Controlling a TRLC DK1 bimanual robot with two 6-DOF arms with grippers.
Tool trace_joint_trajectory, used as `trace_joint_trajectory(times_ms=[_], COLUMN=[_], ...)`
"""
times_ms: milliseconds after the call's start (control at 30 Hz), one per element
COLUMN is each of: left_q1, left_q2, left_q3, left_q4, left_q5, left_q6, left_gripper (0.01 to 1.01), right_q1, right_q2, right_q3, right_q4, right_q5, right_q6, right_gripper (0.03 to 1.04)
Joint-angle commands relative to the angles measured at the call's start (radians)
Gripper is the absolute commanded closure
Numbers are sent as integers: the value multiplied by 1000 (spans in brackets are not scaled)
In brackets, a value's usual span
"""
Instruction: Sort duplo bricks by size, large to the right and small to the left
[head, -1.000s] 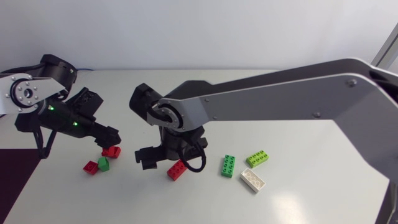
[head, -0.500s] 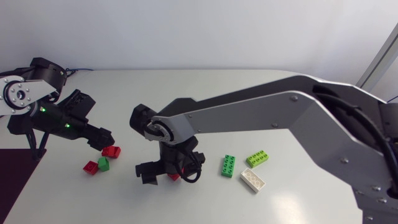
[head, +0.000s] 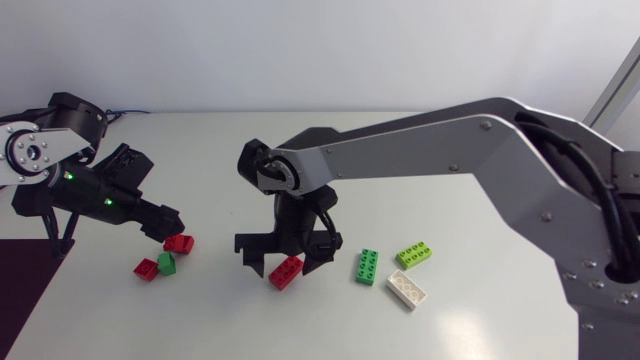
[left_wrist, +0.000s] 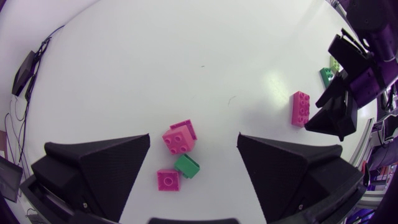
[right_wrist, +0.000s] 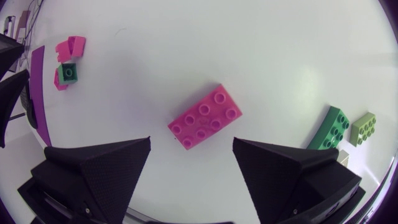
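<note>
A large red brick (head: 286, 272) lies on the white table, pink in the right wrist view (right_wrist: 206, 116). My right gripper (head: 283, 260) hangs open just over it, a finger on either side, neither touching. To its right lie a dark green large brick (head: 367, 267), a lime one (head: 414, 255) and a white one (head: 405, 289). At the left sit four small bricks: three red (head: 180, 243) and one green. My left gripper (head: 166, 226) hovers open just above them; its wrist view shows them below the fingers (left_wrist: 180, 137).
The left arm's base and dark links (head: 60, 160) fill the table's left edge. My right arm (head: 450, 150) spans the table from the right side to the middle. A dark mat (head: 20, 290) lies at the front left.
My right gripper has shifted right and turned, now straddling the large red brick. My left arm drew back slightly to the left a second ago, then kept still.
</note>
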Motion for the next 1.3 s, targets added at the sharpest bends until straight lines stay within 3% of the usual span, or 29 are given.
trace_joint_trajectory(times_ms=[0,467,633,700,900,1000,1033,1100,1267], left_q1=[0,1,-131,-198,-310,-353,-367,-393,-506], left_q2=[18,22,42,70,200,260,279,318,361], left_q3=[-18,-24,-59,-59,-53,-48,-39,-7,51], left_q4=[5,24,22,-32,-75,-81,-78,-78,-61], left_q5=[11,56,77,108,108,106,105,103,21], left_q6=[19,21,30,73,107,134,134,134,147], left_gripper=[56,56,56,57,93,203,308,749,749], right_q1=[-10,-42,-108,-130,-243,-300,-312,-334,-377], right_q2=[61,69,-92,-168,-372,-455,-481,-531,-629], right_q3=[9,95,68,41,-92,-147,-164,-190,-253], right_q4=[-64,-102,-77,-62,-28,-19,-13,-4,5], right_q5=[-34,-37,-5,21,53,52,52,50,50], right_q6=[-6,-34,-66,-78,-98,-110,-112,-115,-124], right_gripper=[120,120,80,80,80,80,80,80,80])
